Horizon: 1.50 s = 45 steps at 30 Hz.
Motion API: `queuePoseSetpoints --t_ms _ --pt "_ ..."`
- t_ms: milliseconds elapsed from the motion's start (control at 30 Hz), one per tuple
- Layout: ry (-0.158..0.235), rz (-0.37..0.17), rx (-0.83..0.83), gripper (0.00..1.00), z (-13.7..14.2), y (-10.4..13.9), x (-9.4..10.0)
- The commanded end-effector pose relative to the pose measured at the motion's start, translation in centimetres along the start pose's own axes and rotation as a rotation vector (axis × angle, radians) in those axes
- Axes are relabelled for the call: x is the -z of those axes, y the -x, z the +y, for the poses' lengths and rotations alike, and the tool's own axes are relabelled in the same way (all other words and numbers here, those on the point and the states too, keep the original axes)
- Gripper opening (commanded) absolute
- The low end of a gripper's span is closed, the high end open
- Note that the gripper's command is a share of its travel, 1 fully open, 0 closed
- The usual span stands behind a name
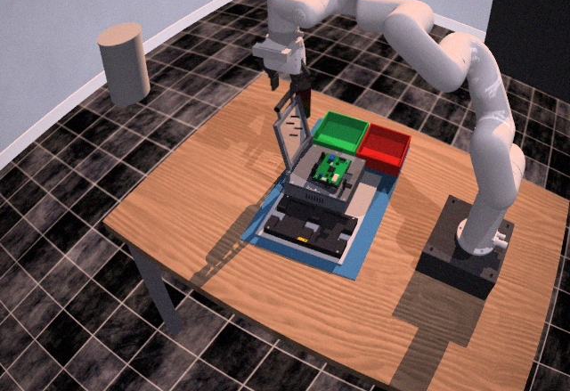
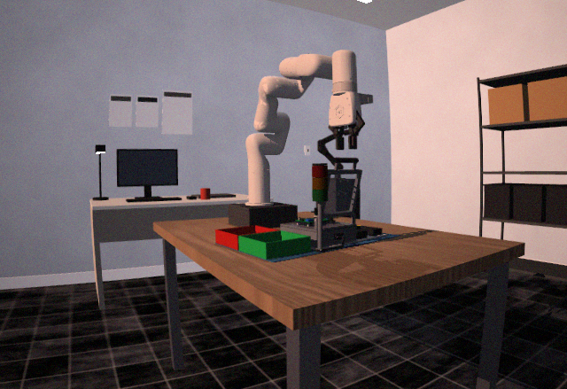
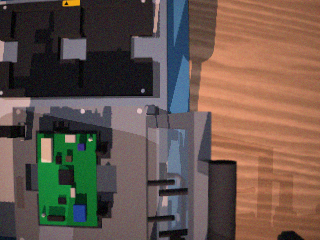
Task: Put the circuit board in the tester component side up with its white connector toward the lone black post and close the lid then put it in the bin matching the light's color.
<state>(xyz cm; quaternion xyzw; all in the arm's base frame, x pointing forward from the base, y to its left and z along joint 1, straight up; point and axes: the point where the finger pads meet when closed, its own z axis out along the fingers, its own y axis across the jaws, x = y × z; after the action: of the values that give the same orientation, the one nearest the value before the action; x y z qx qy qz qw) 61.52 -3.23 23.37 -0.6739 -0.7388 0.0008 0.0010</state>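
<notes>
Across the counter (image 1: pixel 179 189) (image 2: pixel 275 279) (image 3: pixel 265 90), shadows are being cast. Above the tester (image 1: pixel 317 189) (image 2: pixel 345 236) (image 3: pixel 130 175), the half-open, empty claw (image 1: pixel 284 85) (image 2: pixel 345 145) is presumably being positioned for gently pushing the lid (image 1: pixel 281 146) (image 2: pixel 357 192) (image 3: pixel 201 135) shut.

The green circuit board (image 1: pixel 332 168) (image 2: pixel 306 221) (image 3: pixel 67 179) lies component side up on the grey tester (image 1: pixel 299 184) (image 2: pixel 292 228) (image 3: pixel 127 205), beneath its raised lid (image 1: pixel 280 143) (image 2: pixel 339 195) (image 3: pixel 200 175).
</notes>
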Motion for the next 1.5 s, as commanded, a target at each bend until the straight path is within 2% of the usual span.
queuePoseSetpoints --t_ms 0,733,1167,1467 --pt "0.006 -0.001 0.000 0.52 0.1 0.0 -0.2" --pt "0.006 -0.001 0.000 0.52 0.1 0.0 -0.7" --pt "0.006 -0.001 0.000 0.52 0.2 0.0 -3.8" --pt "0.006 -0.001 0.000 0.52 0.2 0.0 -4.3"
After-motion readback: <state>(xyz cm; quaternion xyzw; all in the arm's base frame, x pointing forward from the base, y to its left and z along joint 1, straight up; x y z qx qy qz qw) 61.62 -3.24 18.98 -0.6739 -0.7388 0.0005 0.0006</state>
